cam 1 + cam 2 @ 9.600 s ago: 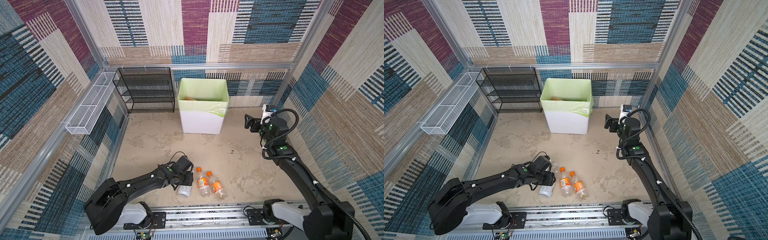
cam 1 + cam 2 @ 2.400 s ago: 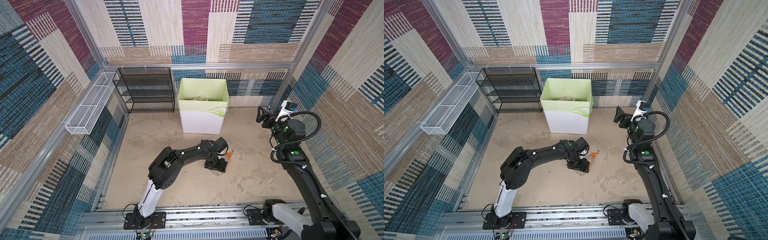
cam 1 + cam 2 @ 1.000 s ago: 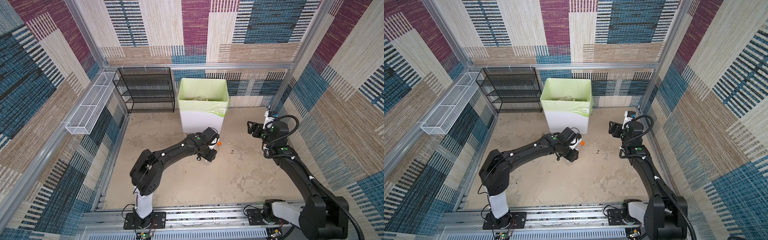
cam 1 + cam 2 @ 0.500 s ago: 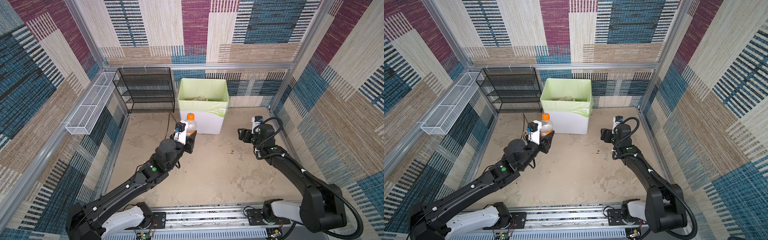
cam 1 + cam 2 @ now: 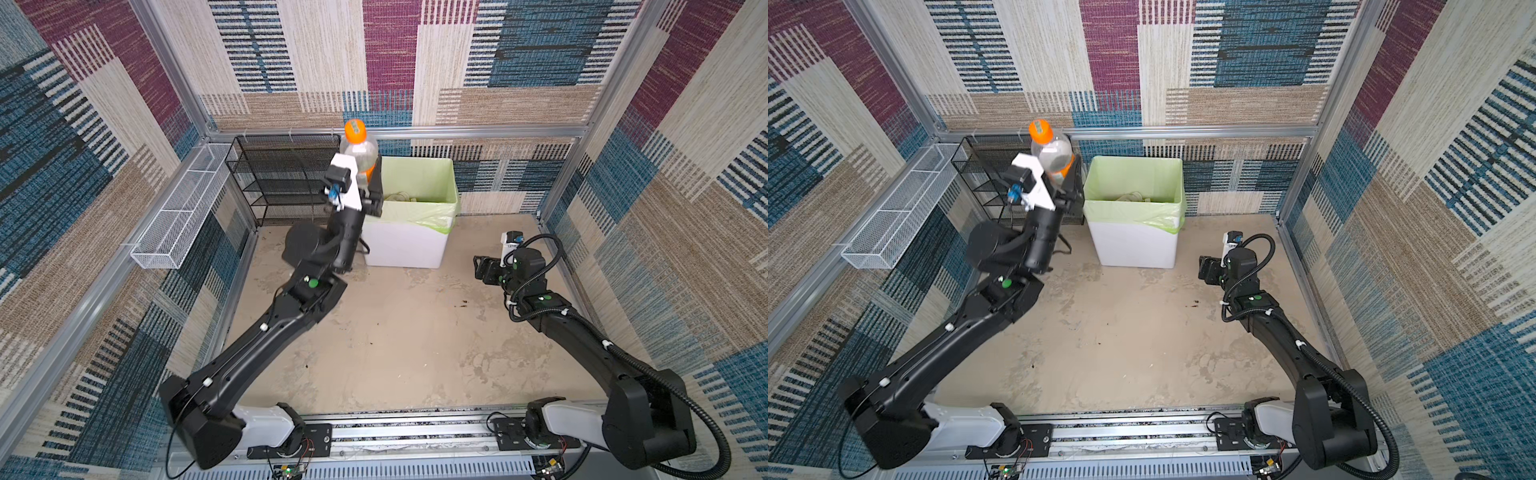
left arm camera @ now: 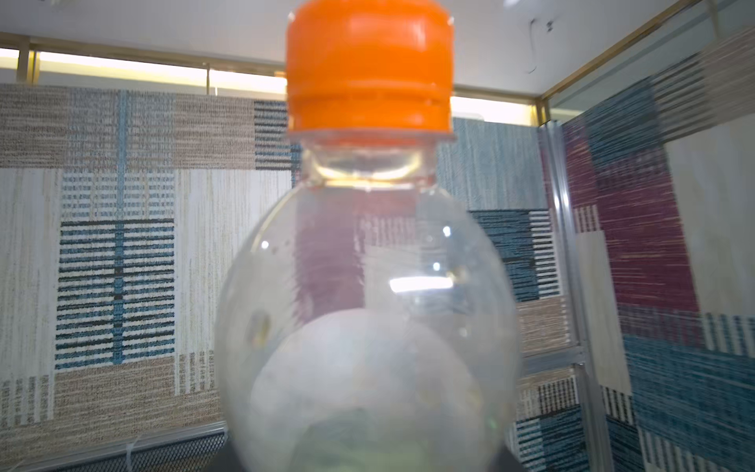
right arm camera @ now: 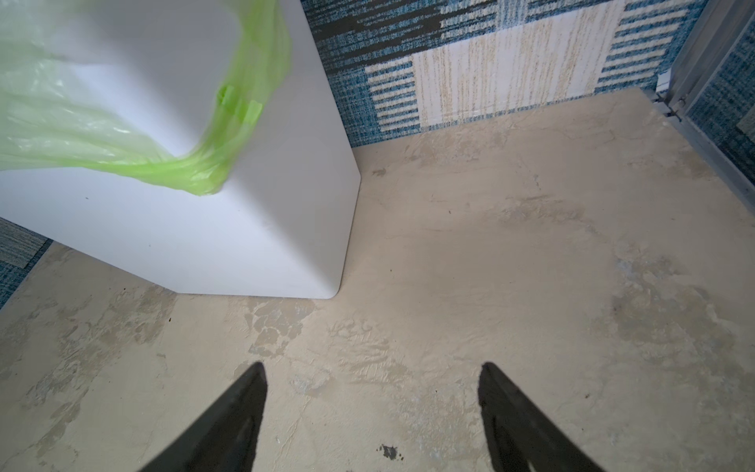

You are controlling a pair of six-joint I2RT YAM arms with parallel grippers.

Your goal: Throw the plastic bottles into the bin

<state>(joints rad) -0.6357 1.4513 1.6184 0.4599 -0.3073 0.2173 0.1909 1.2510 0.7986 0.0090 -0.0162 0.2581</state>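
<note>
The left gripper (image 5: 366, 179) has swung up off the floor (image 5: 395, 332). Half a second ago it carried the orange-capped bottle (image 5: 358, 149) low, in front of the bin (image 5: 415, 245); now it holds it upright, high at the bin's 10 o'clock corner, level with or above the rim in both top views. The bottle sits between the jaws, but they are hidden behind its body in the left wrist view, so I cannot tell whether they are clamped or already letting go. It looks like the release is near, with the bottle needing to travel toward 3 o'clock to clear the green liner (image 5: 440, 216). The three bottles that lay at the floor's 6 o'clock edge some seconds back are gone, and no other bottle shows on the floor, so this may be the last. The right gripper (image 7: 371, 367) stays at about 2 o'clock on the floor, with its jaws spread and empty by the bin's near corner. An orange label band (image 5: 1065, 168) wraps the bottle low down, but no writing is legible on it or on the cap (image 6: 369, 69).
</note>
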